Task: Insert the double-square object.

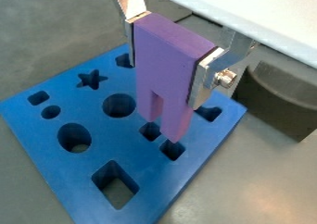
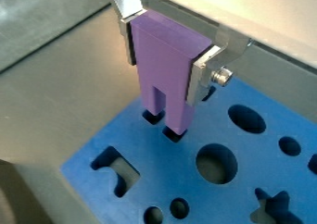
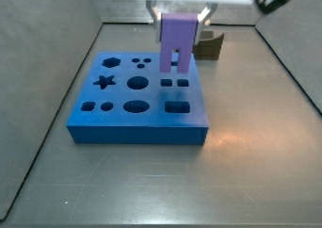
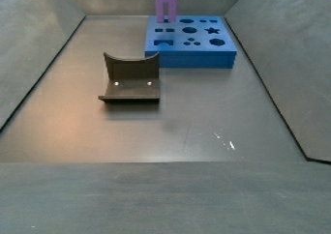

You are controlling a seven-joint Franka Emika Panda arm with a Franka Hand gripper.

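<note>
- The purple double-square object (image 1: 168,66) is gripped tight by the hand (image 1: 173,44), upper middle of a wrist view.
- Its two prongs are held just above the blue board (image 1: 74,163).

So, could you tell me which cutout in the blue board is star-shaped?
The star cutout near the blue board's edge far from the gripper; others have different shapes.
</note>
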